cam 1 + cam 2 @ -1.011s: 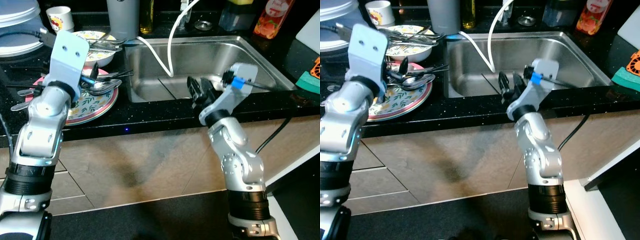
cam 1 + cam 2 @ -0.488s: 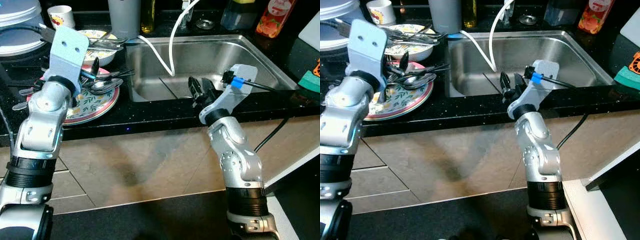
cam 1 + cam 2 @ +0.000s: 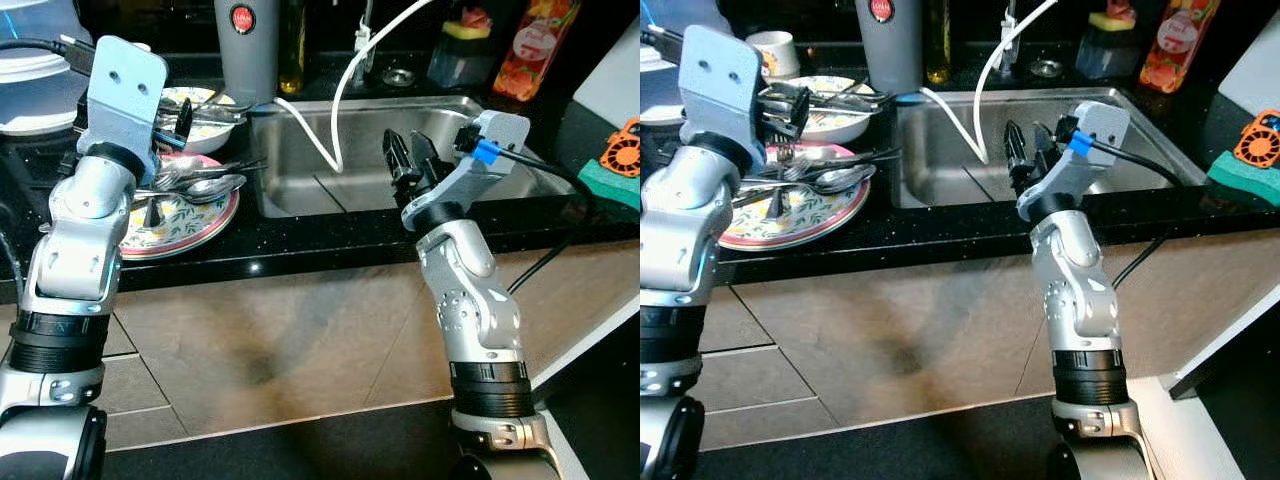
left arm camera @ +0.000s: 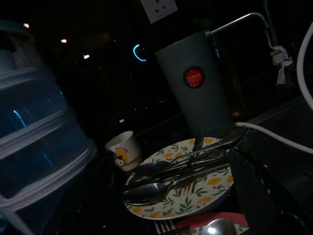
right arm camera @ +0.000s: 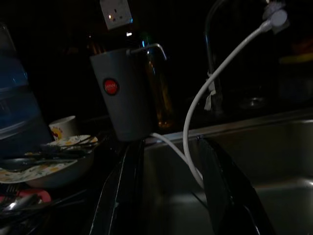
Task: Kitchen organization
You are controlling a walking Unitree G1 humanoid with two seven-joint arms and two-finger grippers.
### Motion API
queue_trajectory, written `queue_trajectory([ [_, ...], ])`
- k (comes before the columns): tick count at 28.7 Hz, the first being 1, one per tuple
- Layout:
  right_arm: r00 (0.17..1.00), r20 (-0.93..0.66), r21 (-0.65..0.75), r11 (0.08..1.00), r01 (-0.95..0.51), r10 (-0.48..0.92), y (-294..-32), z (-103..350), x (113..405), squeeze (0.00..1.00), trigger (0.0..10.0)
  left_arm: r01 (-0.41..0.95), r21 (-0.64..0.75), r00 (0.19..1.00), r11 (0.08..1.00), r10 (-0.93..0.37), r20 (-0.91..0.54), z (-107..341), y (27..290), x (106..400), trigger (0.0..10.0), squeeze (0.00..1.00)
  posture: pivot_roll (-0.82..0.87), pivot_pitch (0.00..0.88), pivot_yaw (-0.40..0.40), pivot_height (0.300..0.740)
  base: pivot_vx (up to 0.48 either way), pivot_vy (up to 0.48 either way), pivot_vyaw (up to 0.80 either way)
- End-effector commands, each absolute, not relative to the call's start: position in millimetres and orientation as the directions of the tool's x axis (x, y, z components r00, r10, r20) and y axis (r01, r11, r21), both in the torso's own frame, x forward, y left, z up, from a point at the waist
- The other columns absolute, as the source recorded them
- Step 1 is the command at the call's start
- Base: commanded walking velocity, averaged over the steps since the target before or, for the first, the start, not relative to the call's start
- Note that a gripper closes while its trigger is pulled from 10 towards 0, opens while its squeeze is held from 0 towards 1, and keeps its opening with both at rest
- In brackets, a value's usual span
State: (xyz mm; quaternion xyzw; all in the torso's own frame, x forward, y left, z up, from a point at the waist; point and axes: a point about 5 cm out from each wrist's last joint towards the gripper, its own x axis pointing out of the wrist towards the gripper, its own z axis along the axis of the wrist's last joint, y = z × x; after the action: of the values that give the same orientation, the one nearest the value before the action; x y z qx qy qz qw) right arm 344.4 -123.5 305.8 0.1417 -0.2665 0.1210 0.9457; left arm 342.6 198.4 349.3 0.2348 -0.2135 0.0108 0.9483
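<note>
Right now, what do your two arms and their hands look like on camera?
Both arms are silver, jointed metal segments with black ribbed bands lower down. The left hand sits past a flat grey-blue wrist plate with two small holes. The right hand has two long black fingers; its wrist carries a blue connector and a black cable trailing away.

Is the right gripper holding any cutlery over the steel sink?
No: the right gripper hangs over the stainless steel sink with its black fingers spread and nothing between them.
</note>
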Motion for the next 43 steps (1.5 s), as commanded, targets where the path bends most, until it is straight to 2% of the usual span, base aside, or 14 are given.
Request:
queue_trajectory([
  [1,0.838,0.526,0.196,0.937,-0.288,0.147,-128,301,346,0.00,10.0,-0.095,0.468,0.963,0.879,-0.039,0.267,326,205,349,10.0,0.00,0.01,0.085,0.008,0.740,0.000,0.000,0.00],
  [6,0.848,0.502,0.177,0.939,-0.295,0.172,-126,295,345,0.00,10.0,-0.075,0.442,0.992,0.894,0.021,0.127,304,216,350,10.0,0.00,0.00,0.093,0.004,0.740,0.000,0.000,0.00],
  [7,0.848,0.500,0.174,0.939,-0.297,0.176,-126,295,345,0.00,10.0,-0.072,0.438,0.993,0.896,0.023,0.116,303,217,350,10.0,0.30,0.00,0.095,0.003,0.740,0.000,0.000,0.00],
  [8,0.849,0.498,0.173,0.939,-0.298,0.178,-125,295,345,0.00,10.0,-0.072,0.434,0.994,0.898,0.027,0.110,302,217,350,10.0,0.78,0.00,0.095,0.003,0.740,0.000,0.000,0.00],
  [9,0.849,0.497,0.172,0.939,-0.299,0.180,-125,295,345,0.00,10.0,-0.072,0.433,0.994,0.899,0.027,0.108,301,217,349,10.0,1.00,0.00,0.097,0.001,0.740,0.000,0.000,0.00],
  [15,0.851,0.492,0.169,0.938,-0.302,0.185,-124,294,346,0.00,10.0,-0.074,0.439,0.994,0.895,0.028,0.110,299,218,349,10.0,1.00,0.00,0.104,-0.003,0.740,0.000,0.000,0.00],
  [16,0.852,0.489,0.169,0.938,-0.303,0.187,-124,293,346,0.00,10.0,-0.076,0.455,0.992,0.887,0.021,0.125,300,218,349,10.0,0.00,0.00,0.104,-0.003,0.740,0.000,0.000,0.00],
  [20,0.858,0.474,0.167,0.936,-0.309,0.199,-123,290,346,0.00,10.0,-0.068,0.472,0.994,0.879,0.017,0.110,298,216,348,10.0,0.00,0.00,0.110,-0.007,0.740,0.000,0.000,0.00],
  [25,0.861,0.466,0.163,0.936,-0.311,0.205,-123,289,346,0.00,10.0,-0.121,0.399,0.993,0.909,0.117,0.034,289,229,347,10.0,0.00,0.00,0.116,-0.007,0.740,0.000,0.000,0.00],
  [28,0.862,0.462,0.163,0.936,-0.311,0.206,-123,288,346,0.00,10.0,-0.153,0.415,0.987,0.897,0.157,0.025,288,238,346,10.0,0.00,0.00,0.126,-0.009,0.740,0.000,0.000,0.00],
  [37,0.867,0.452,0.168,0.934,-0.314,0.210,-122,285,345,0.00,10.0,-0.145,0.441,0.988,0.886,0.156,0.012,283,242,346,10.0,0.00,0.00,0.132,-0.012,0.740,0.000,0.000,0.00],
  [43,0.868,0.446,0.166,0.933,-0.320,0.218,-120,284,345,0.00,10.0,-0.133,0.355,0.983,0.925,0.169,-0.072,270,248,348,10.0,0.00,0.00,0.140,-0.015,0.740,0.000,0.000,0.00],
])
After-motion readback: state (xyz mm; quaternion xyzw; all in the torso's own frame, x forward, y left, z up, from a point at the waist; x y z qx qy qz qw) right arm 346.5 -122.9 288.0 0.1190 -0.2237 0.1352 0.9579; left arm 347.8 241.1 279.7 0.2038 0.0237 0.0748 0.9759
